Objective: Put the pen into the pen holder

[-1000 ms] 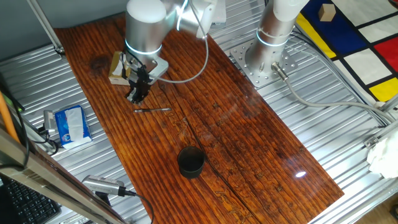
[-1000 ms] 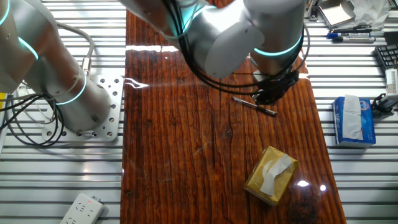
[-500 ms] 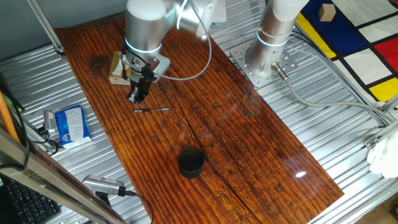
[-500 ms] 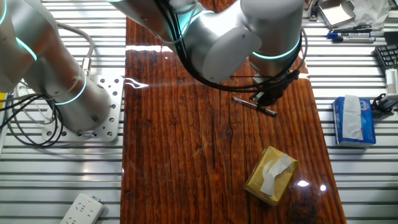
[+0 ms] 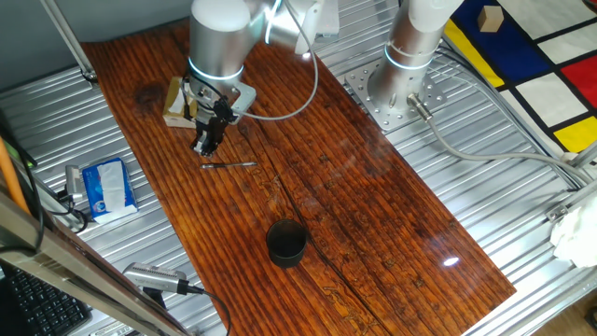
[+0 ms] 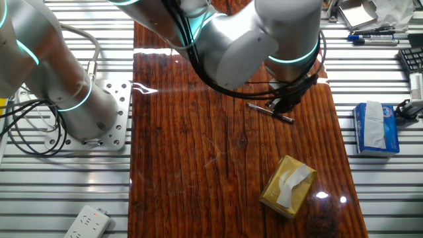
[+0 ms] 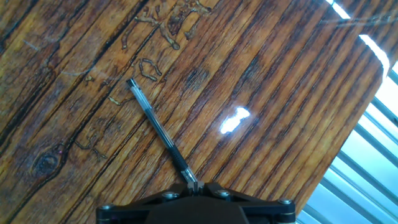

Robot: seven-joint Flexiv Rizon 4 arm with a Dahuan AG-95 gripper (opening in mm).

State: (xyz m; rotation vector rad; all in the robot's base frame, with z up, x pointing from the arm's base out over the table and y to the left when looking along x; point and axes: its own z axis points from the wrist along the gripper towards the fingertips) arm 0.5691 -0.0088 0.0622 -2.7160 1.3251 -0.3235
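Observation:
The pen [image 5: 229, 165] is a thin dark stick lying flat on the wooden table, also in the other fixed view [image 6: 271, 112] and the hand view [image 7: 158, 130]. My gripper [image 5: 203, 147] hangs just above the pen's left end, pointing down, also in the other fixed view [image 6: 279, 106]. In the hand view the black jaws [image 7: 198, 186] stand together at the bottom edge and hide the pen's near end. They hold nothing. The pen holder [image 5: 286, 242], a short black cup, stands upright nearer the front of the table, well apart from the pen. It is out of the other two views.
A yellowish-tan box [image 5: 173, 103] sits right behind the gripper, also in the other fixed view [image 6: 287, 186]. A blue tissue pack [image 5: 104, 187] lies off the wood on the metal slats. A silver tool with a cable [image 5: 154, 276] lies at the front left. The arm's base plate [image 5: 387, 93] is at the back right.
The gripper has shifted very slightly above the pen's end, then held still. The pen and the cup have not moved.

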